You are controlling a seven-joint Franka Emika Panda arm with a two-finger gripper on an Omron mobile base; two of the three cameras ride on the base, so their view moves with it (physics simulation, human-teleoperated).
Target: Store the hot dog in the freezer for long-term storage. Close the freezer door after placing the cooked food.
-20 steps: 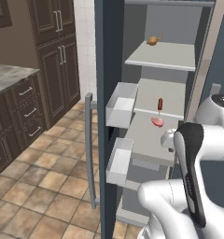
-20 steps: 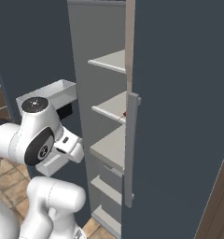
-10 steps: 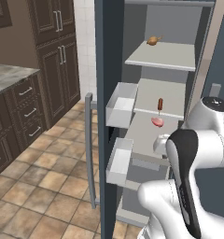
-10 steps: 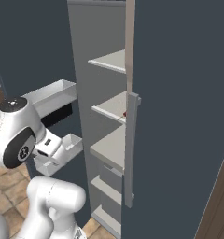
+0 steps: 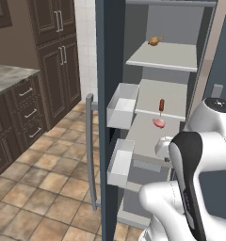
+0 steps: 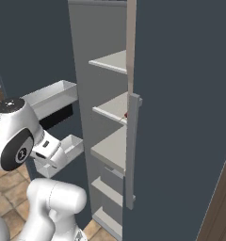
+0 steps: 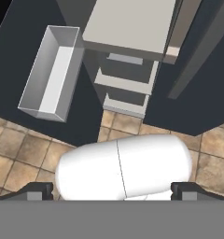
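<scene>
Lying on the middle shelf (image 5: 152,134), the hot dog (image 5: 162,104) is stored; the arm has pulled back, fingers (image 7: 39,190) released, so the freezer door (image 5: 110,89) remains to close.

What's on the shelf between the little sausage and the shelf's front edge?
In the left base view, only the hot dog's thin stick reaches to the front edge; beside it the shelf is bare.
</scene>
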